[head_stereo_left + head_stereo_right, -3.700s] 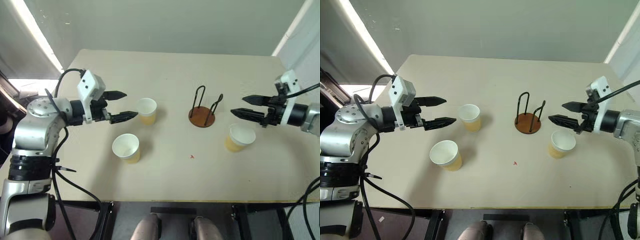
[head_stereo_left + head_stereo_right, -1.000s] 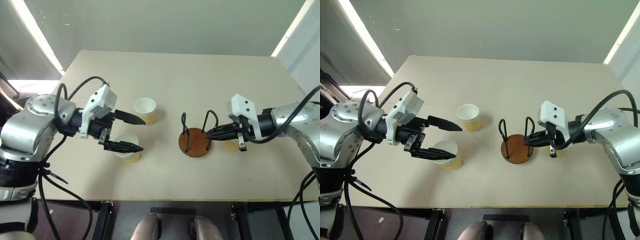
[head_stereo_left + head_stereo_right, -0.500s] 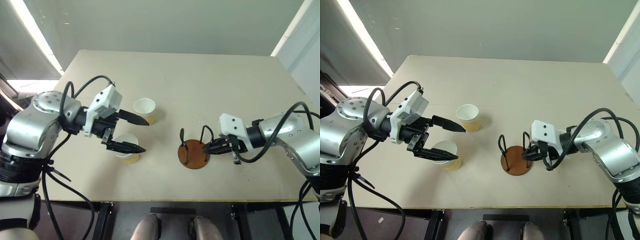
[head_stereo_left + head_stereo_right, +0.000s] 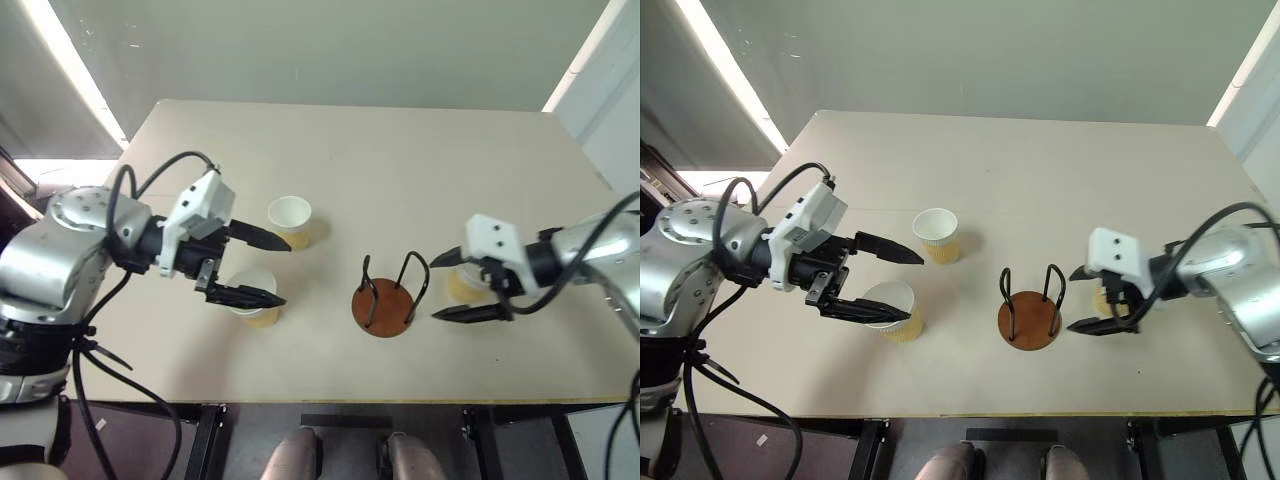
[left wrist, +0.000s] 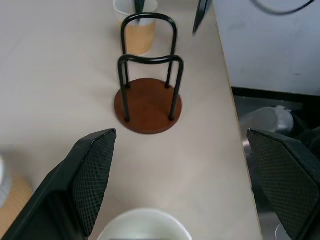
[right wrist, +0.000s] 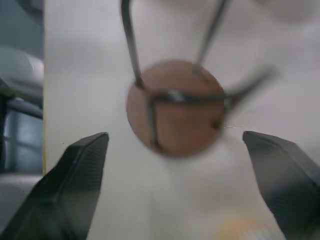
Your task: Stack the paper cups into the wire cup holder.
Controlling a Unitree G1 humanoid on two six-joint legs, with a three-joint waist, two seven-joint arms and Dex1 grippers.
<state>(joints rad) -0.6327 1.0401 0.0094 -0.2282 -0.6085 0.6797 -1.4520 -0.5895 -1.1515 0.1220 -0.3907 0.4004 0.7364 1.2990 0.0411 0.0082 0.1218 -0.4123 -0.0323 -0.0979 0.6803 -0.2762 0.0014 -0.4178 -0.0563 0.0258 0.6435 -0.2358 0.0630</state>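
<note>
Just released the holder (image 4: 387, 296) near the table's front middle, pulled in from farther back and right; right gripper (image 4: 462, 288) backed off, jaws now spread wide and empty, a cup (image 4: 462, 284) partly hidden behind it. Meant, by the look of it, the holder was placed for loading, with no cup yet stacked. Farther left, left gripper (image 4: 262, 268) hovered fully open and empty, straddling the near cup (image 4: 250, 294), far cup (image 4: 291, 220) just beyond. Both forearms angled inward and down.

head pair: high, looking down | wrists: low, close | shared: wire cup holder (image 4: 385, 305)
</note>
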